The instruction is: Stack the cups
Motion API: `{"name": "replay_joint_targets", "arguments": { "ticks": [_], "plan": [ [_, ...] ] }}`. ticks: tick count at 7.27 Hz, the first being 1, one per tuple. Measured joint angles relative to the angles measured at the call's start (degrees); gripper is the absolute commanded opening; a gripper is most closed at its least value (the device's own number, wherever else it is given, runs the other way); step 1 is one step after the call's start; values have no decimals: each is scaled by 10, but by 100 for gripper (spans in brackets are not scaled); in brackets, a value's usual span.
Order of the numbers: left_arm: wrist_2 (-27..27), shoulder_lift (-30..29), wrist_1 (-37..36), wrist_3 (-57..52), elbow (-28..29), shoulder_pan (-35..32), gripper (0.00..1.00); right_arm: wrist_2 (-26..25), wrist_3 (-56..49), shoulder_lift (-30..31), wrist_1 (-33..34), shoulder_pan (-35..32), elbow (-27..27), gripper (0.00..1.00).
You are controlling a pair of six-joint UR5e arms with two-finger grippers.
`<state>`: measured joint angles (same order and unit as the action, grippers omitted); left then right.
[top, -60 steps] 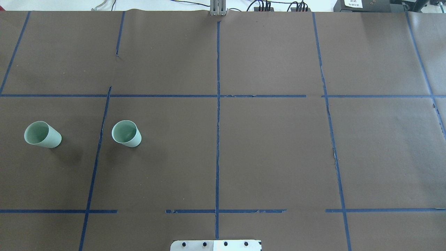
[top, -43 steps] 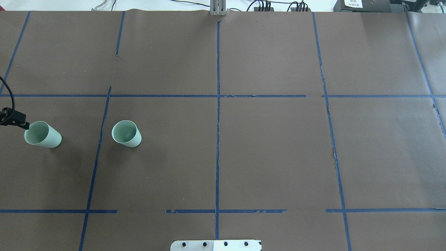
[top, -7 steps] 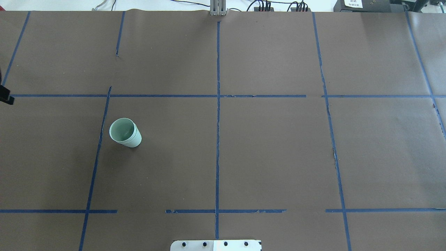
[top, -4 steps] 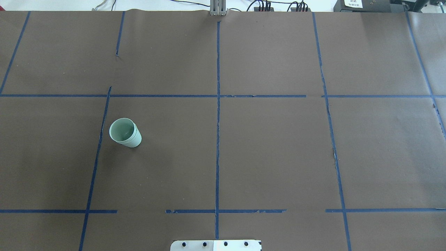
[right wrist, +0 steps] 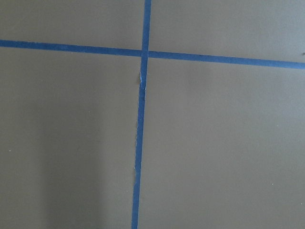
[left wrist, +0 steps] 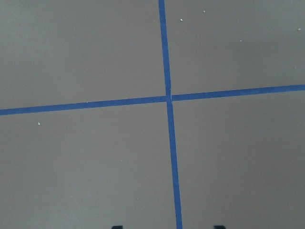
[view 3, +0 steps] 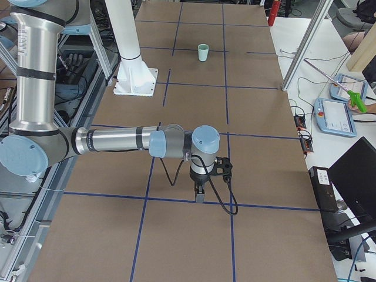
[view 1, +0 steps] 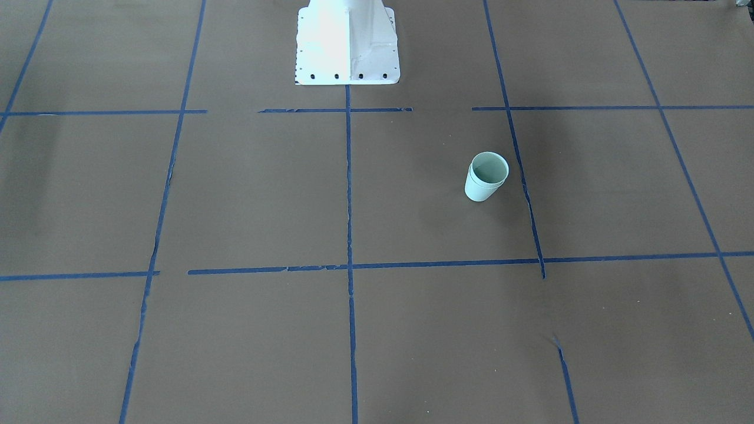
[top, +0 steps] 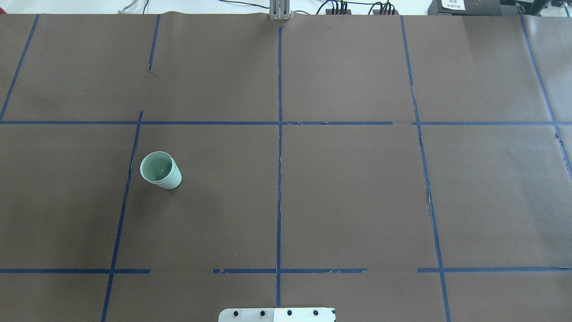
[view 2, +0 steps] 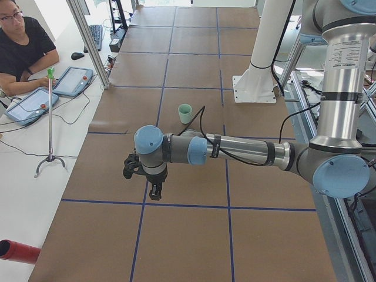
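The two cups (top: 161,171) sit one inside the other, upright, on the robot's left half of the counter (top: 357,201). You can make out two pale rims, one just above the other, around the darker green inside. The pair stands just beside one of the blue tape lines (top: 129,179) that divide the brown paper into a grid, close to it but not on it. Nothing is touching the cups.

Both arms are stretched high over the ends of the counter, well away from the stack. The left claw (view 2: 155,194) points straight down above a crossing of tape lines. In its own wrist camera only the dark fingertips (left wrist: 117,227) peek in at the bottom edge, set wide apart with bare paper between them, so it is spread and has hold of nothing. The right claw (view 3: 200,194) also hangs over the paper at the far end, and I cannot tell how far it is parted.

The white pedestal (view 1: 347,41) stands at the robot's edge. A person in black (view 2: 23,47) sits beside the counter near two tablets (view 2: 29,104).
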<state>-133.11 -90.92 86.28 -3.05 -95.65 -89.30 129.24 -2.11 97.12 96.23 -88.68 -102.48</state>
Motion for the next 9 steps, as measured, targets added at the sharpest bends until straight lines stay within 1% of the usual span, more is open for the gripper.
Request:
{"name": "replay_joint_targets", "arguments": {
  "ticks": [9],
  "plan": [
    [-2, 18, 3, 0, -5, -12, 100, 0, 0, 0, 0, 0, 0, 100]
  ]
}}
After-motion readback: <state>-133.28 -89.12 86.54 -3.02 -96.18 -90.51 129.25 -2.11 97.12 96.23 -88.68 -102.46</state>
